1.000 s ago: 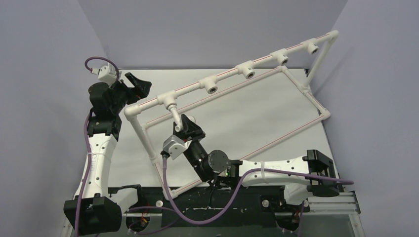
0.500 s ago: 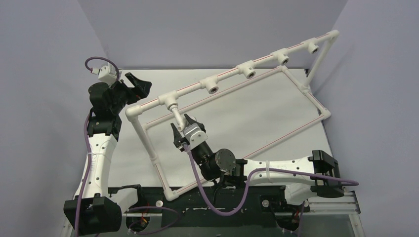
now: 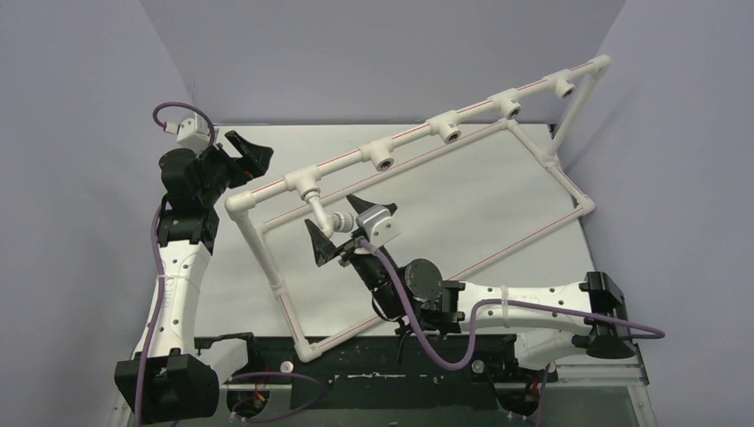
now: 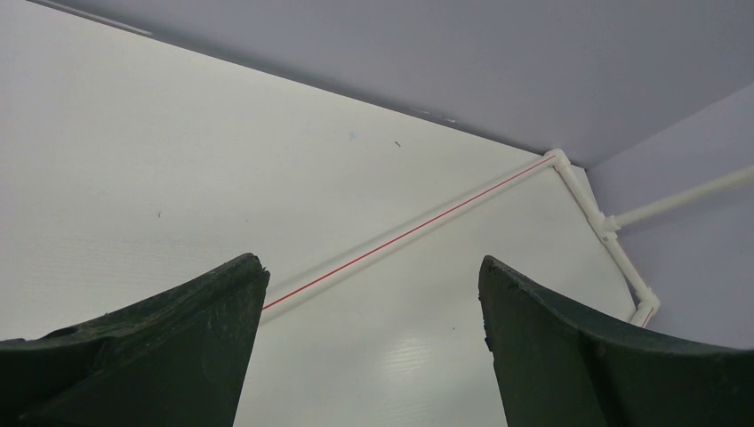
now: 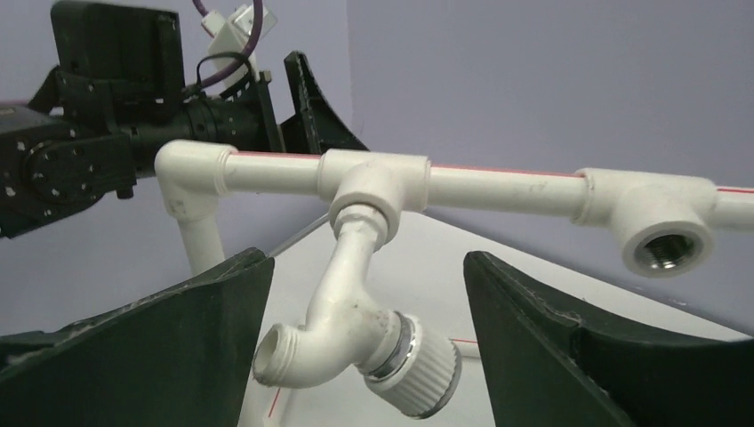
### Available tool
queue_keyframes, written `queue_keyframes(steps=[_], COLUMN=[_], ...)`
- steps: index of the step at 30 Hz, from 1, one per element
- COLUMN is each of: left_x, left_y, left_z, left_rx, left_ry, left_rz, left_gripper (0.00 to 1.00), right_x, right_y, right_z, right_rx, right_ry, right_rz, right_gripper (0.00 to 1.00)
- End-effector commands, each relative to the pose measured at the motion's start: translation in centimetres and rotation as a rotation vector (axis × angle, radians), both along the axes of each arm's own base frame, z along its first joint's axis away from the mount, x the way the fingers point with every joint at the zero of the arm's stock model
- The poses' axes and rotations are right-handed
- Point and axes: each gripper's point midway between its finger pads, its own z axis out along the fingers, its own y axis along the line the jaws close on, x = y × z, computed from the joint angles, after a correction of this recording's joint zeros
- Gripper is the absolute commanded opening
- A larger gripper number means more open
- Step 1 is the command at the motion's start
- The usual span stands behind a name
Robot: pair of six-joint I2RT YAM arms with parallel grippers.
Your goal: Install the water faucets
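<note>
Faucet [image 5: 342, 302] hangs from the first tee [image 5: 373, 182] of the pipe frame [image 3: 266, 267], at the frame's left end above the desk [image 3: 462, 213]. Its neck is seated in the tee's socket and runs down, slanting a little left in the right wrist view. Below that the body lies crosswise, with the open spout [image 5: 277, 354] pointing left and the ribbed knob [image 5: 427, 374] to the lower right. No writing on it can be read; a thin red line [image 5: 507, 171] along the pipe is the only marking.

The right claw [image 5: 366, 260] stands spread wide, one finger on each side of the faucet and neither touching it. The left claw [image 4: 373, 267] is also wide apart, holding nothing, behind the frame's left corner.
</note>
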Motion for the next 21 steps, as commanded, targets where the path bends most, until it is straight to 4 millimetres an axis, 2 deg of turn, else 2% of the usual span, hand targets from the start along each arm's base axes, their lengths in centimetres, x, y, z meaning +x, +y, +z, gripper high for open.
queue_keyframes(steps=[1,2,7,14,21], left_x=[0.2,0.2,0.3,0.4,0.4], left_y=[0.0,0.0,0.1,0.2,0.2], left_z=[2.3,2.4,2.3,2.2,2.1], left_rx=[0.004,0.003,0.005,0.002,0.002], left_ry=[-0.081,-0.081,-0.079,-0.077,-0.075], left_rz=[-0.010,-0.010,-0.007,-0.005,-0.004], left_gripper=[0.87,0.87,0.87,0.87,0.87], right_x=[-1.0,-1.2,-2.4,-4.2,-3.6], right_y=[-2.2,-2.3,-2.1,-1.0,-0.9], right_z=[6.5,6.9,7.9,6.9,5.3], right_rx=[0.136,0.114,-0.002,-0.202,-0.344], right_ry=[-0.032,-0.054,-0.115,-0.206,-0.229], right_rz=[0.080,0.089,0.156,0.197,0.079], right_gripper=[0.85,0.88,0.90,0.88,0.80])
